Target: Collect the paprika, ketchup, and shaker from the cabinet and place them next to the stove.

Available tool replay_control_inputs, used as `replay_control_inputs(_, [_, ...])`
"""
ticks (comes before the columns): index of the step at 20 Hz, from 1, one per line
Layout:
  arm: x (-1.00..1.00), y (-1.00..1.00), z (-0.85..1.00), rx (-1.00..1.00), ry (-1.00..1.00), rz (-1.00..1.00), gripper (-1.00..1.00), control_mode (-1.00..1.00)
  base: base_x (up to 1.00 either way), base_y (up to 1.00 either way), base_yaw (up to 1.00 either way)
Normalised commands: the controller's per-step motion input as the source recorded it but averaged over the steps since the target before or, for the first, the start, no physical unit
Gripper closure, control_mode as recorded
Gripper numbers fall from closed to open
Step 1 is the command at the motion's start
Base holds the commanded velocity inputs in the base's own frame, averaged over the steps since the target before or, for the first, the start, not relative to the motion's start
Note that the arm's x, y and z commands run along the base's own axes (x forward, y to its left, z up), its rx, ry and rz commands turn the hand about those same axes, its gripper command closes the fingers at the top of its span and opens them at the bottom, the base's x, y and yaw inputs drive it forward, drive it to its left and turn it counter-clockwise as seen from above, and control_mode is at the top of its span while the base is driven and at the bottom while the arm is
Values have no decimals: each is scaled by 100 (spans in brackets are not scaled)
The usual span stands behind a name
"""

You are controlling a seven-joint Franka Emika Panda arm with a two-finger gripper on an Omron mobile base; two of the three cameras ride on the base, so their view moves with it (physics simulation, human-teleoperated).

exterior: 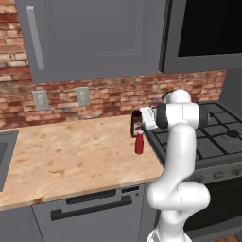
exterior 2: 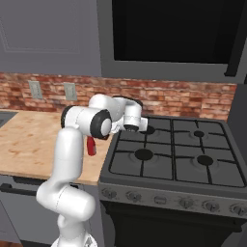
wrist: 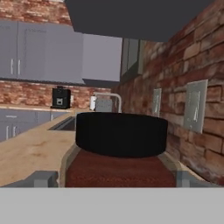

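Observation:
The paprika (exterior: pixel 136 124) stands upright on the counter (exterior: pixel 71 156) by the stove's (exterior: pixel 222 137) left edge. My gripper (exterior: pixel 142 121) reaches in level from the right. In the hand view the jar's black cap (wrist: pixel 121 133) and red-brown body (wrist: pixel 120 170) sit between the fingertips (wrist: pixel 41 178), which stand wide and just off its sides, so the gripper (wrist: pixel 117 179) is open. The ketchup (exterior: pixel 139 143) stands upright just in front of the jar, also seen as the ketchup (exterior 2: pixel 90 146) beside my arm. The cabinet (exterior: pixel 94 38) door is shut overhead. The shaker is out of view.
The stove (exterior 2: pixel 169 159) with its grates lies right of the counter, under a dark appliance (exterior: pixel 208 28). Brick wall with two outlets (exterior: pixel 82 97) runs behind. A sink edge (exterior: pixel 4 151) shows at far left.

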Motion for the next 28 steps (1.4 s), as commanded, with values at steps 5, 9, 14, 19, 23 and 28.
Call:
replay_control_inputs(5, [0,-6,33,0,1,-2,-100,-100,0,0,0])
replay_control_inputs(9, [0,-16,33,0,2,-1,-100,-100,0,0,0])
replay_control_inputs(14, [-6,-20,30,0,0,-2,-100,-100,0,0,0])
replay_control_inputs(19, [-47,-16,27,0,-1,-2,-100,-100,0,0,0])
replay_control_inputs(23, [-83,-3,22,0,-5,-4,-100,-100,0,0,0])
replay_control_inputs(28, [-100,0,31,0,-10,-6,-100,-100,0,0,0])
